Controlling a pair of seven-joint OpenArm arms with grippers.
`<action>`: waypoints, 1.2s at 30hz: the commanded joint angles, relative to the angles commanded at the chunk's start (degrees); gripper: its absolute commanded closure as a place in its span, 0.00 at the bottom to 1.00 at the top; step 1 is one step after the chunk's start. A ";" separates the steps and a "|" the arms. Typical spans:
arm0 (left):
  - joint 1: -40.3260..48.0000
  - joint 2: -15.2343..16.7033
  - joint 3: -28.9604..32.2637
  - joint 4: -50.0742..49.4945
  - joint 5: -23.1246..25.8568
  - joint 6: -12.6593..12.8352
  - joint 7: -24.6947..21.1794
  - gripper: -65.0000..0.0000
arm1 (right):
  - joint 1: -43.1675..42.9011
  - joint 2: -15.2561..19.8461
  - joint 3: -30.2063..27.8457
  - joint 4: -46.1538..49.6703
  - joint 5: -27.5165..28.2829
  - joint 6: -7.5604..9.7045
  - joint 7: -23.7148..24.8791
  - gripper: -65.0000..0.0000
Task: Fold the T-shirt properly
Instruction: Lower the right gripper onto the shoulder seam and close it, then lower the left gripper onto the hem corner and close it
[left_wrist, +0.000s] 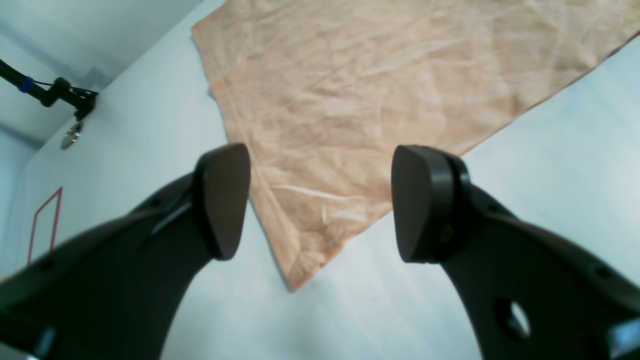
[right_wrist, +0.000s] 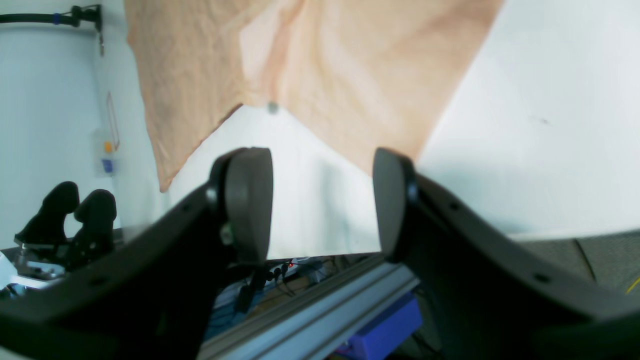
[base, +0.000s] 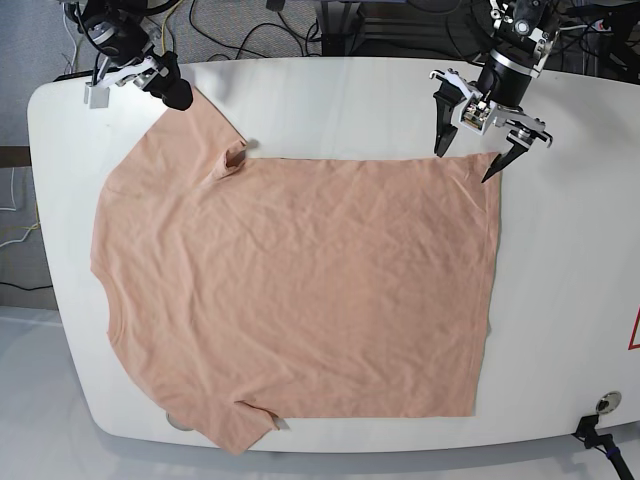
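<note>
The peach-pink T-shirt (base: 300, 290) lies spread flat on the white table (base: 560, 300), plain side up, collar towards the left and hem towards the right. My left gripper (base: 466, 160) is open and hangs over the far hem corner. In the left wrist view the gripper (left_wrist: 322, 202) has its jaws wide apart, with the shirt's corner (left_wrist: 310, 235) between and below them. My right gripper (base: 175, 92) is at the far left sleeve. In the right wrist view it (right_wrist: 320, 205) is open and empty over the table's back edge, with the shirt (right_wrist: 325, 60) beyond it.
A red tape mark (base: 634, 330) sits at the table's right edge. A clamp with a black rod (base: 598, 432) is fixed at the front right corner. Cables (base: 260, 25) lie behind the table. A metal rail (right_wrist: 320, 310) runs under the back edge.
</note>
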 joint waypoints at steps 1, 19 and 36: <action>0.00 0.00 0.00 0.00 0.00 0.00 0.00 0.35 | 0.00 0.00 0.00 0.00 0.00 -0.09 0.00 0.52; 0.00 0.00 0.00 -0.09 0.00 0.00 0.00 0.35 | 0.44 -1.32 -0.09 -5.63 -4.57 -3.60 0.00 0.52; 0.00 0.00 -0.09 -0.09 0.00 0.00 0.00 0.35 | 7.74 -1.85 -2.99 -10.46 -5.36 -6.33 -0.09 0.52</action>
